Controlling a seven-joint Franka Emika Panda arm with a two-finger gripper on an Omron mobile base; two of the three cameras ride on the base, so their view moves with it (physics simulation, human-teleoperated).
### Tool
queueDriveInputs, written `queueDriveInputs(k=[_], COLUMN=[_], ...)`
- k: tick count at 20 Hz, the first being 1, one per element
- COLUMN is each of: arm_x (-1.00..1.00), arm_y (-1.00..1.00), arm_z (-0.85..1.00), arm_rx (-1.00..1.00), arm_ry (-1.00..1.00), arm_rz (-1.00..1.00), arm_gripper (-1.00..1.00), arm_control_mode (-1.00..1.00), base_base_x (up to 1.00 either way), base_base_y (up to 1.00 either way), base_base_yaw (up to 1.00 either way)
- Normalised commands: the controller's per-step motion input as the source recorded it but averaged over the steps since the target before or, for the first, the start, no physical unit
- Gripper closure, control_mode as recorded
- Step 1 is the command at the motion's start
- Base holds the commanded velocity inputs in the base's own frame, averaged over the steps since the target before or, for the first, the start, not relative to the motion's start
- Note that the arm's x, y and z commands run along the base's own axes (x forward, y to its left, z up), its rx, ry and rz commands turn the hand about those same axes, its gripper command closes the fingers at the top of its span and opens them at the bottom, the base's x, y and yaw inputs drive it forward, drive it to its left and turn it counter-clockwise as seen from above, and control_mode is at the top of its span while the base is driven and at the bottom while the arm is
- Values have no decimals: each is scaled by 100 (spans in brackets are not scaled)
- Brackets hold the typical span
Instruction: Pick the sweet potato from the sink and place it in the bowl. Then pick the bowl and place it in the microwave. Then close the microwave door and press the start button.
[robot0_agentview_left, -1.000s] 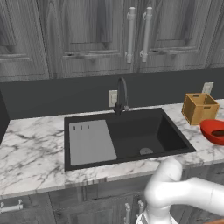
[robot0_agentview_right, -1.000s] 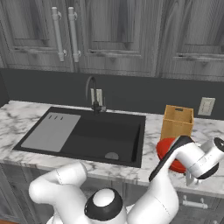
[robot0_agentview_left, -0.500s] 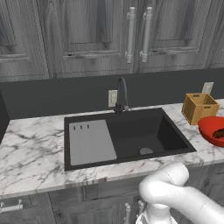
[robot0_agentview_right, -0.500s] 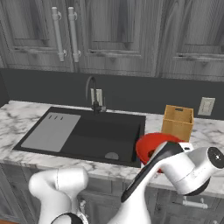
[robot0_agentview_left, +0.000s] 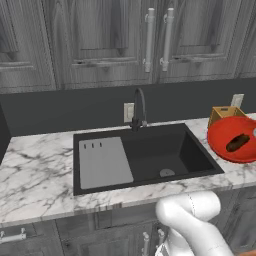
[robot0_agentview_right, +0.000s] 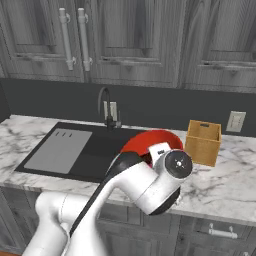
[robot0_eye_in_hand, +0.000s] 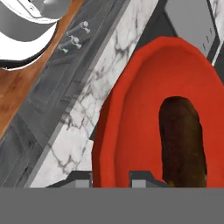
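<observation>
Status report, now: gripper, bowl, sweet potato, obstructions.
Gripper shut on the bowl rim, bowl lifted and tilted. Sweet potato inside the bowl. Wooden box close behind; sink to the left.

Glossy red bowl (robot0_agentview_left: 227, 145), dark brown sweet potato (robot0_agentview_left: 237, 143), black sink (robot0_agentview_left: 165, 150), grey-veined white marble counter (robot0_agentview_left: 35, 170).
</observation>
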Motion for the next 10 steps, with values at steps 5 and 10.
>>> queueDriveInputs(k=[5,10], arm_x=[0,0], arm_y=[100,100], arm_z=[100,100], arm_rx=[-27,-17], arm_ry=[-1,6], arm_rz=[1,0], arm_gripper=[100,100], arm_control_mode=[-100,-100], base_base_x=[0,0], base_base_y=[0,0], base_base_yaw=[0,0])
